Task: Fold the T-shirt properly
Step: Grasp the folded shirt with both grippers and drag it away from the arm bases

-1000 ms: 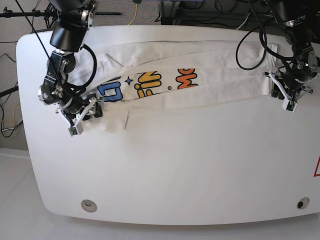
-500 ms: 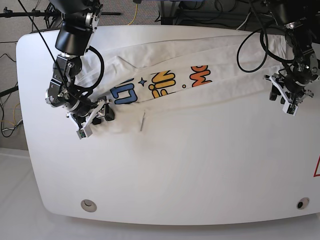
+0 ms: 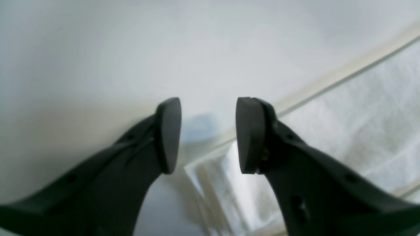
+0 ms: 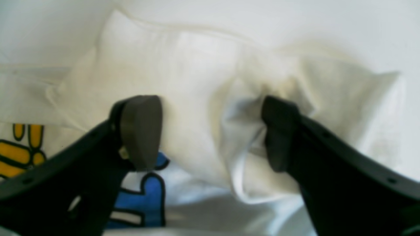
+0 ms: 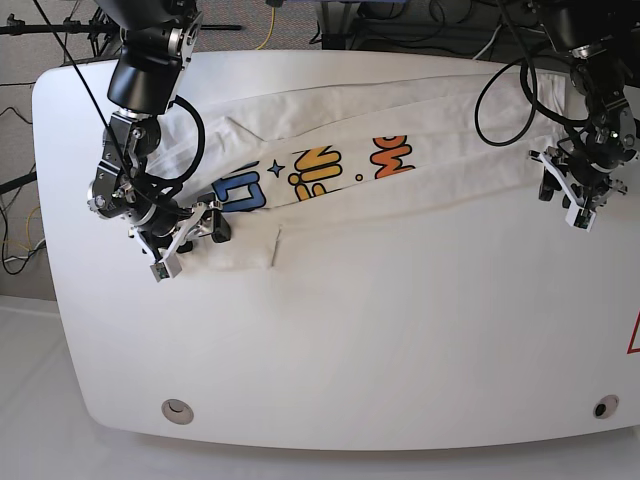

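The T-shirt (image 5: 340,165) lies folded into a long band across the far half of the white table (image 5: 350,340), its blue, yellow and orange lettering facing up. At the band's end nearest the blue letters, the right gripper (image 4: 210,131) stands with jaws spread wide, a bunched fold of cloth lying loose between them, released rather than pinched. At the band's opposite end, the left gripper (image 3: 208,134) is parted too, its pads (image 3: 169,134) clear of the hem and holding nothing.
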{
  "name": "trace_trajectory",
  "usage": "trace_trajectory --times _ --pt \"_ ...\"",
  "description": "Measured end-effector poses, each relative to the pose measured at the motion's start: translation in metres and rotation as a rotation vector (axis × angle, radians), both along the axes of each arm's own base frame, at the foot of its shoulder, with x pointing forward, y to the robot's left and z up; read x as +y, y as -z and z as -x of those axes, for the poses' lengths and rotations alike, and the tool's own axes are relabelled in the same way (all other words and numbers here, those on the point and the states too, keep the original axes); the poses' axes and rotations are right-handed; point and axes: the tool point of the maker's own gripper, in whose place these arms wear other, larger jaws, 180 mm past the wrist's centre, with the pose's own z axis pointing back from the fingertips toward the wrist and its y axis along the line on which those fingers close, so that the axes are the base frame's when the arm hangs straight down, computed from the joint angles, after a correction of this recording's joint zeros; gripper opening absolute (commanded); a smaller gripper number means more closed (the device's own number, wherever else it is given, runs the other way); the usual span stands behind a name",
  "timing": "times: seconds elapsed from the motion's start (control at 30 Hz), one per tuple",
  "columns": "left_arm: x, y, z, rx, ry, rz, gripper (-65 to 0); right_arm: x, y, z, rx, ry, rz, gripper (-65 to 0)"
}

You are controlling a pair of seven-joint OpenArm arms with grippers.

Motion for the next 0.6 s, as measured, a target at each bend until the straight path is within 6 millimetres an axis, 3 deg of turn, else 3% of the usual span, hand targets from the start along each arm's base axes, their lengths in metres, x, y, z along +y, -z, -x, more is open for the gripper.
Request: trace_trajectory --times 0.23,0.6 --pt "-0.008 -0.007 0.002 -0.015 0.031 -0.018 -40.6 -0.001 0.001 0.002 0.004 0.003 0.003 -32.6" --pt "0.001 0.002 0.019 0.057 0.033 -0.100 -40.7 0.003 0.002 0.002 0.001 0.000 -0.003 -25.3"
